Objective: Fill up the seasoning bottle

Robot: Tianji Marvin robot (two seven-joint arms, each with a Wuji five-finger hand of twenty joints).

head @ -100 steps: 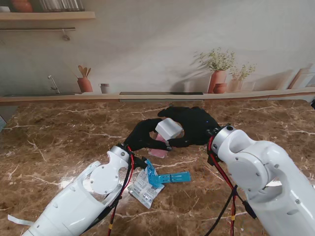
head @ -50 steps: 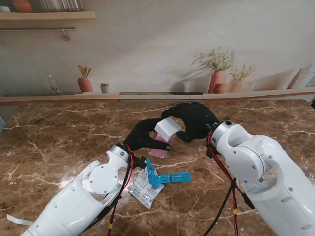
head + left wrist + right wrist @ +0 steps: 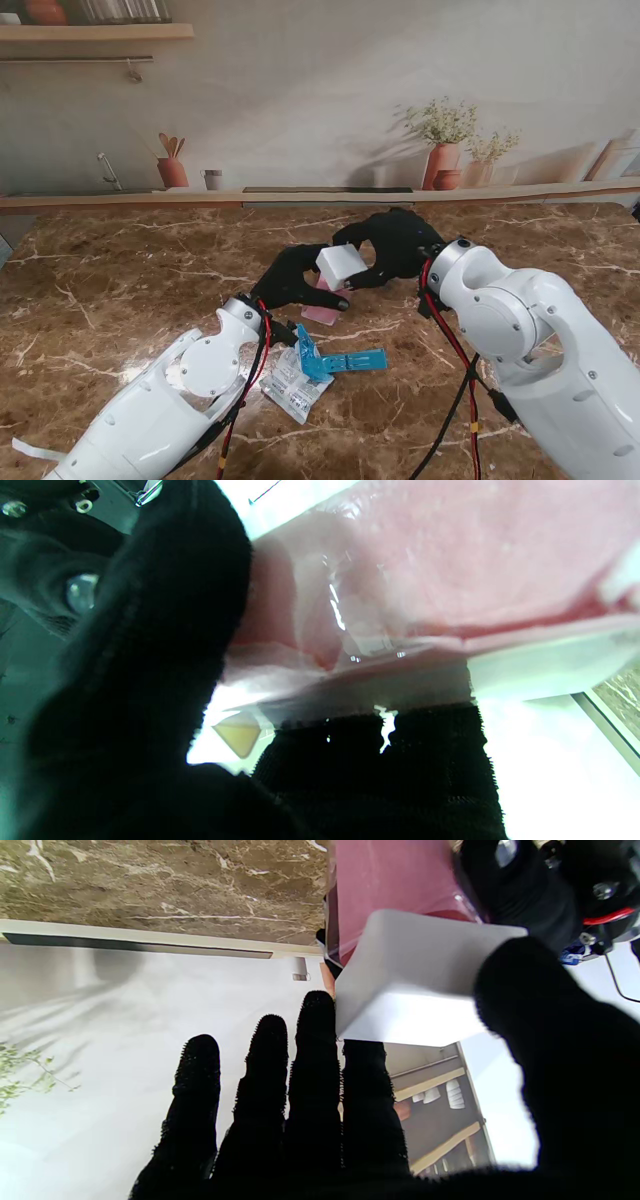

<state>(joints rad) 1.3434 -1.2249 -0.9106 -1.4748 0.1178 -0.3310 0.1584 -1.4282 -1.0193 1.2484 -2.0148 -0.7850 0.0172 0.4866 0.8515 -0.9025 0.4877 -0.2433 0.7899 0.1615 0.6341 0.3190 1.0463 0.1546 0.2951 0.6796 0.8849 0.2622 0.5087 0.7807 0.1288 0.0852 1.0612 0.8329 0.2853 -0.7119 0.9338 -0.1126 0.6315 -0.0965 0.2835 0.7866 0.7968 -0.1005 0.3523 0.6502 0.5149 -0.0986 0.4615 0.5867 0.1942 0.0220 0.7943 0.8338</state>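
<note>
Now, from the stand camera, I see both black, fuzzy-gloved hands meeting over the middle of the brown veined marble table (image 3: 120,270); my left hand (image 3: 290,278) is closed around a pink bottle (image 3: 322,311), a flat-sided translucent thing lying tilted, its long axis running from near me on the left up toward the white cap (image 3: 340,266) farther off on the right; my right hand (image 3: 395,245) pinches that blocky, matte white cap between thumb and fingers; nearer to me, beside my left wrist, lie a crinkled clear packet (image 3: 290,385) and a blue plastic strip (image 3: 345,362) flat on the table, apart from the bottle.

Through the left wrist camera, the bottle (image 3: 425,580) fills the frame, glossy clear plastic with pink contents; the thumb (image 3: 165,630) presses one face and two fingers (image 3: 380,750) lie side by side against the other.

Through the right wrist camera, the cap (image 3: 415,985) is a smooth square-cornered block seated on the pink body (image 3: 390,880); the thumb (image 3: 550,1040) and one finger (image 3: 367,1070) grip it, while the other three fingers (image 3: 260,1080) stand straight, close together, touching nothing.
</note>
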